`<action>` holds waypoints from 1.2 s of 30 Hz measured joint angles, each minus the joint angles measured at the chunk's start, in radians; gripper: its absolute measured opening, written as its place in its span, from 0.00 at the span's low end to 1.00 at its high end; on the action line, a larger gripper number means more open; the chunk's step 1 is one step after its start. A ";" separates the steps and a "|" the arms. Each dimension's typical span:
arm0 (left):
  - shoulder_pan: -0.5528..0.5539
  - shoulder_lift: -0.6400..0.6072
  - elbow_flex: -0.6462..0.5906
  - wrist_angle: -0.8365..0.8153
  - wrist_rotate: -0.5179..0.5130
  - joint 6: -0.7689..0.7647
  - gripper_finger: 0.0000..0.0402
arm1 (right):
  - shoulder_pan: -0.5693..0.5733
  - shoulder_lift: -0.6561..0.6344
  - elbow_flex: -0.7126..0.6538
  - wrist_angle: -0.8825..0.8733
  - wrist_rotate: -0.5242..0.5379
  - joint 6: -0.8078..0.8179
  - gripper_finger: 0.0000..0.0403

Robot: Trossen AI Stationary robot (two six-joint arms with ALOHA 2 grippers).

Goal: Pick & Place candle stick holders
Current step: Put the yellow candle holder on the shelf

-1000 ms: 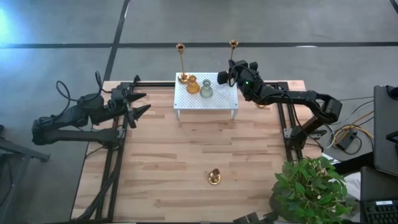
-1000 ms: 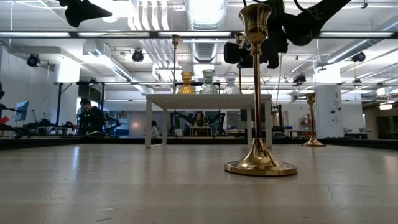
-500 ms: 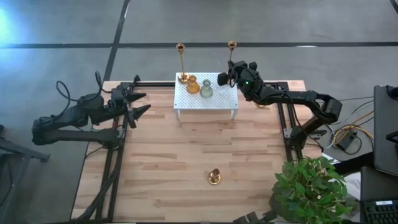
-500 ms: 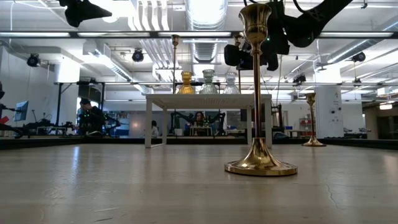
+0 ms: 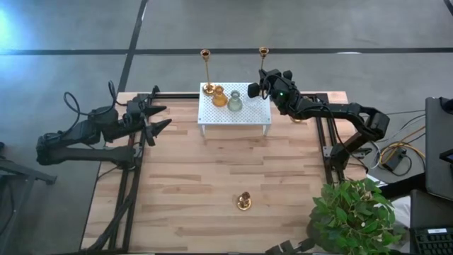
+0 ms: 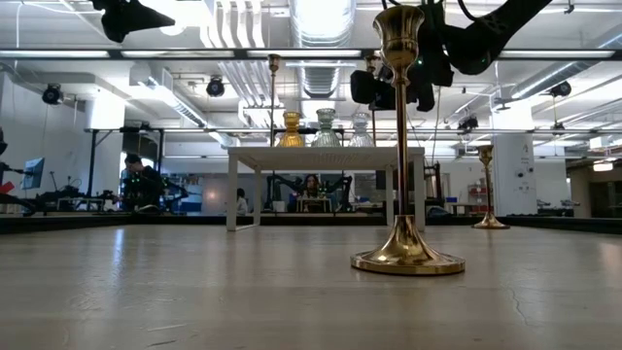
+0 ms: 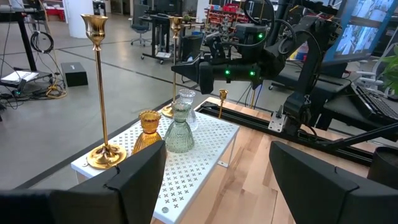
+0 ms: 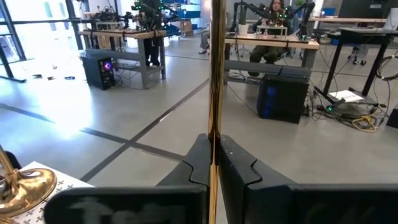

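Observation:
A white perforated rack [image 5: 241, 117] stands at the table's far side. On it are a tall brass stick [image 5: 207, 71], a short amber glass holder [image 5: 219, 97], a grey-green glass holder [image 5: 234, 102] and a clear glass one [image 7: 187, 102]. My right gripper [image 5: 262, 79] is shut on a second tall brass stick [image 5: 264, 52] at the rack's far right corner. Another brass holder [image 5: 243, 202] stands on its round base near the table's front edge, large in the low view [image 6: 406, 146]. My left gripper [image 5: 161, 117] is open and empty at the table's left side. My right gripper pinches the tall brass stick's thin shaft [image 8: 215, 118] between its two fingers [image 8: 198, 163], partway up. The fingers come level from the table's right and lie across the shaft. The stick stands upright; its round base [image 7: 166, 112] shows at the rack's corner, resting or not I cannot tell.
A small brass stick [image 6: 489, 187] stands on the table at the far right, beyond the rack. A potted plant [image 5: 354, 212] is at the near right corner. Dark rails [image 5: 131, 177] run along both table sides. Bare wood lies between the rack and the front holder.
My right gripper has held still with the tall stick, which stays upright.

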 joint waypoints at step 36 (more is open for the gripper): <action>0.000 0.000 0.000 0.000 0.000 0.000 0.73 | -0.002 -0.002 -0.014 -0.020 -0.021 0.001 0.06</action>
